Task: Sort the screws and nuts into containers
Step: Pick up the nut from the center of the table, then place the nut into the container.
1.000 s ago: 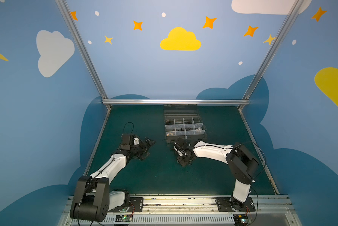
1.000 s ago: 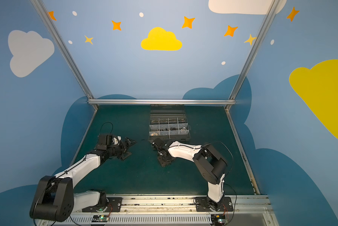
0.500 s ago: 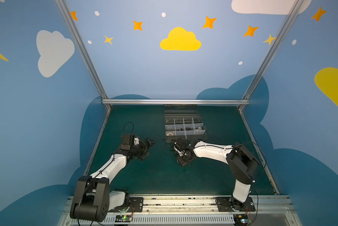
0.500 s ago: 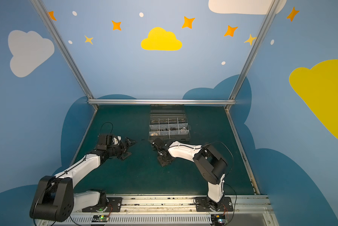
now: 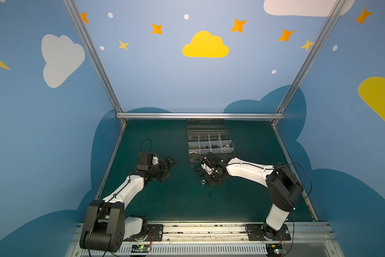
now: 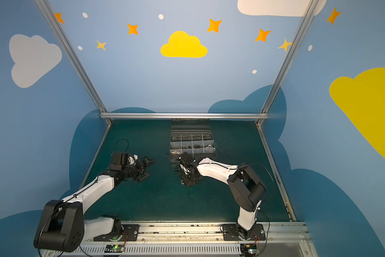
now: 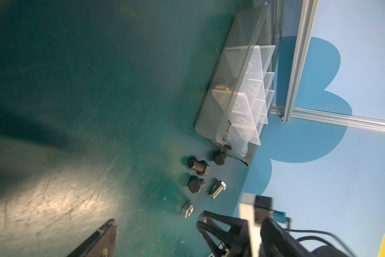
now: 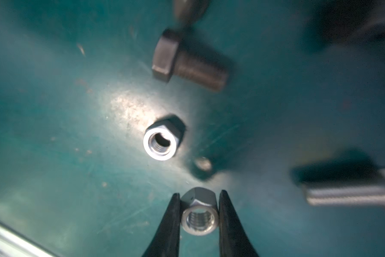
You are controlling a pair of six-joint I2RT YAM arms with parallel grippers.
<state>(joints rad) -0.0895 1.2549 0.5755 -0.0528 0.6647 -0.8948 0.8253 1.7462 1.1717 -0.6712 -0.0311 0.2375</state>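
Green matting (image 5: 176, 200), scuffed and shiny under the lamp, floors a booth of blue walls painted with clouds and stars. Start at the left gripper (image 7: 158, 233): it hangs over the mat with its fingers spread wide and nothing between them. Further right you see the loose hardware. There are three black screws (image 7: 198, 166), one silver screw (image 7: 217, 189) and a silver nut (image 8: 161, 142) lying flat. Next, your right gripper (image 8: 199, 194) pinches a second nut (image 8: 199, 219) between its two black fingers, apparently on opposite flats. Whether that nut has cleared the mat is hard to tell. Expect it to be hard, smooth and light, so it may twist or squirt out. Hold it squarely across the flats. Behind stands the organiser box (image 7: 209, 111), lid open, its compartments (image 5: 203, 144) already holding some pieces.
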